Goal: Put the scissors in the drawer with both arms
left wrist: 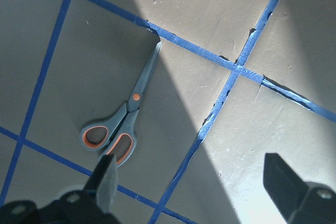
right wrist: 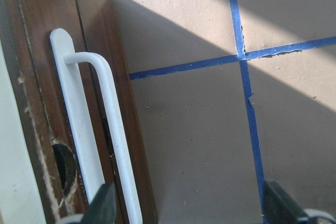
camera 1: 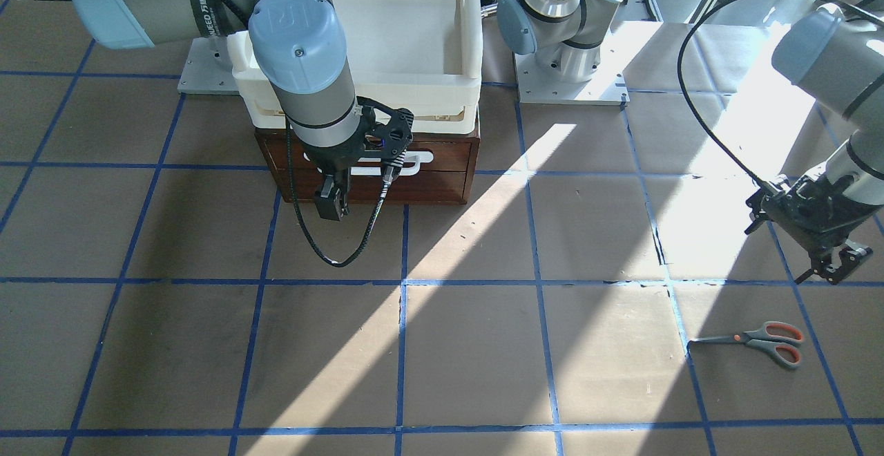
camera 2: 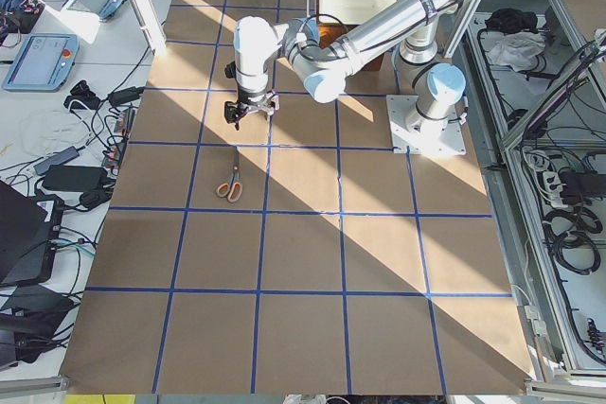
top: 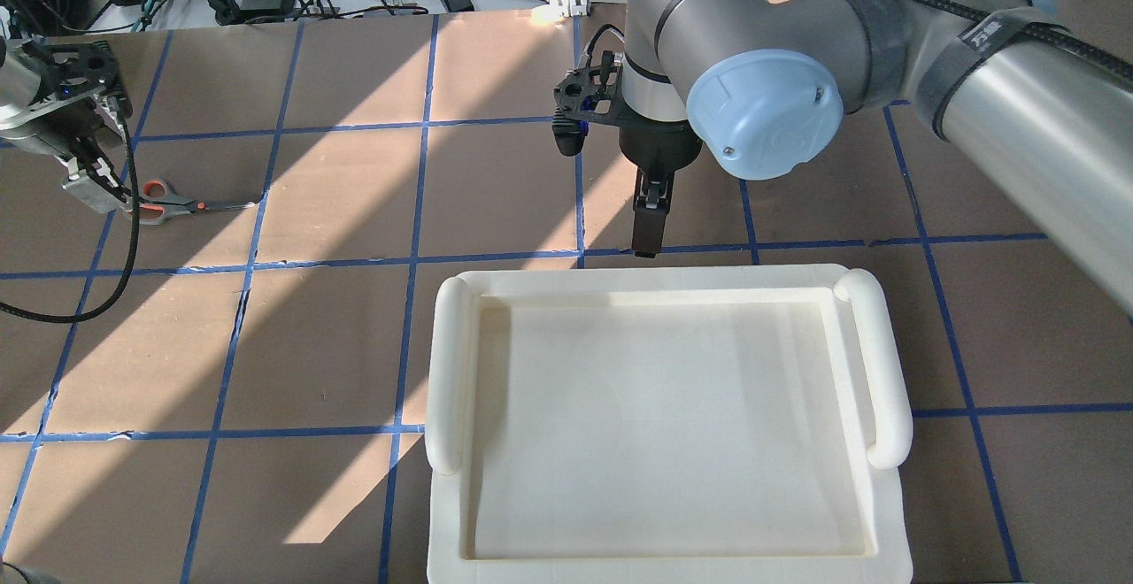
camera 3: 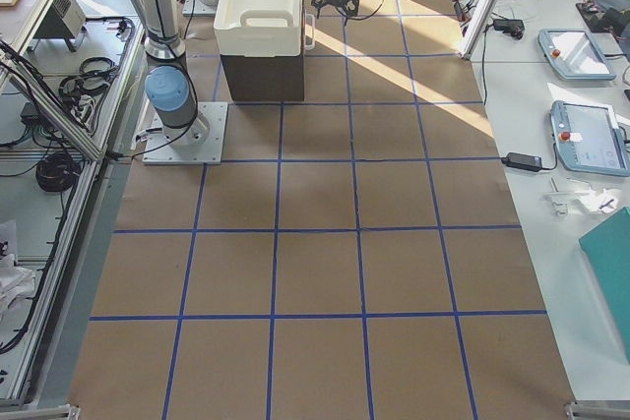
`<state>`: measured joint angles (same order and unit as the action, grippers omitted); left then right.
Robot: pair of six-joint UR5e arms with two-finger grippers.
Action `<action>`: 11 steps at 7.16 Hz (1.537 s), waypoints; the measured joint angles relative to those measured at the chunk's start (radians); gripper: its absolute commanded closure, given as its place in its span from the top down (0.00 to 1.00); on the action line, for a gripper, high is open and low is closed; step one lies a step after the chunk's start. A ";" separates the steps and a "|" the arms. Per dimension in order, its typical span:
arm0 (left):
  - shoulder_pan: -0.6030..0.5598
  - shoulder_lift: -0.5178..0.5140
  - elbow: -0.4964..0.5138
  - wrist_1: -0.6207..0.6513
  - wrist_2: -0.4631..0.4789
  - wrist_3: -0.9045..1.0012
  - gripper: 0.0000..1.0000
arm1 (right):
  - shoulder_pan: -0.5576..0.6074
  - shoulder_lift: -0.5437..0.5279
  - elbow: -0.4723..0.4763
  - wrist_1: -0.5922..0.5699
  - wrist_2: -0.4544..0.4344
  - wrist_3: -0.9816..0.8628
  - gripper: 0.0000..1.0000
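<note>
The scissors (camera 1: 760, 342) lie flat and shut on the brown table, grey handles lined orange; they also show in the left wrist view (left wrist: 123, 124) and the overhead view (top: 168, 206). My left gripper (camera 1: 836, 262) is open and empty, hovering just behind the handle loops (left wrist: 194, 182). The dark brown drawer (camera 1: 442, 155) is closed, with its white bar handle (right wrist: 100, 129) across the front. My right gripper (camera 1: 331, 204) is open and empty in front of the drawer, one finger (right wrist: 102, 208) close by the handle, not touching it.
A white plastic tray (top: 451, 363) sits on top of the drawer cabinet (camera 3: 261, 76). Blue tape lines grid the table. Both arm bases (camera 1: 570, 62) stand behind the cabinet. A black cable (camera 1: 331, 255) loops below my right wrist.
</note>
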<state>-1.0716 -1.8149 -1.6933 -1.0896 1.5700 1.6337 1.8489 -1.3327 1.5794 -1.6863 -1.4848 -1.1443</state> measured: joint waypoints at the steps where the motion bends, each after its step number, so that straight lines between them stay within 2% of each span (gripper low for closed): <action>1: 0.016 -0.035 0.001 0.043 -0.014 0.070 0.97 | 0.005 0.008 0.013 -0.021 0.027 -0.028 1.00; 3: 0.033 -0.121 0.031 0.099 -0.075 0.225 0.96 | 0.020 0.024 0.024 -0.045 0.040 -0.062 1.00; 5: 0.050 -0.221 0.105 0.107 -0.093 0.369 0.96 | 0.028 0.028 0.027 -0.038 0.032 -0.089 1.00; 6: 0.060 -0.268 0.131 0.108 -0.095 0.427 0.91 | 0.028 0.028 0.033 -0.032 0.029 -0.088 1.00; 9: 0.067 -0.377 0.190 0.108 -0.092 0.512 0.91 | 0.029 0.033 0.047 -0.023 0.006 -0.080 1.00; 11: 0.067 -0.406 0.201 0.107 -0.082 0.509 0.90 | 0.030 0.052 0.049 -0.024 -0.005 -0.055 1.00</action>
<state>-1.0045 -2.2212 -1.4926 -0.9831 1.4881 2.1425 1.8786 -1.2804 1.6285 -1.7106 -1.4898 -1.1994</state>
